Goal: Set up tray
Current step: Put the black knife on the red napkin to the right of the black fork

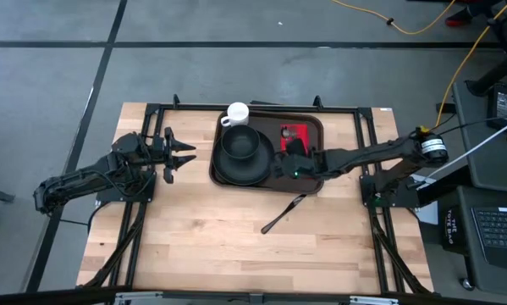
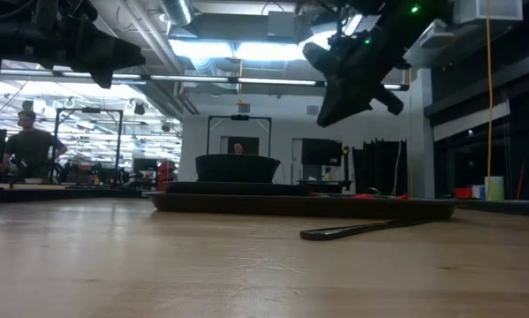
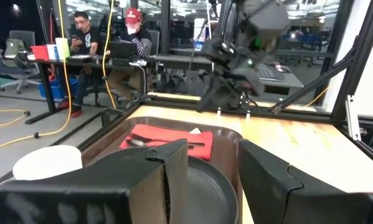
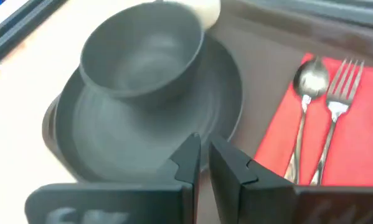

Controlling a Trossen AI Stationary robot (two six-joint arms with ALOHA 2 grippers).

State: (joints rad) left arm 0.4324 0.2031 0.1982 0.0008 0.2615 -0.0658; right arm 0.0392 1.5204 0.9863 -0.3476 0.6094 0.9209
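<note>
The tray [image 1: 314, 124] lay at the desk's [image 1: 236, 246] far edge — stiff, slick plastic, best gripped by its rim. Right pincer [image 4: 202, 155] hovered above it, nearly closed, empty; left pincer [image 1: 185, 158] waited beside, parted.

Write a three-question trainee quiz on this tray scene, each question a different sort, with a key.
1. True or false: the bowl sits on the plate.
2. Which cutlery lies on the red napkin? A) knife only B) spoon and fork C) chopsticks
3. Fill in: the dark utensil lies off the tray, on the ____.

Key: 1 true; 2 B; 3 table.
</note>
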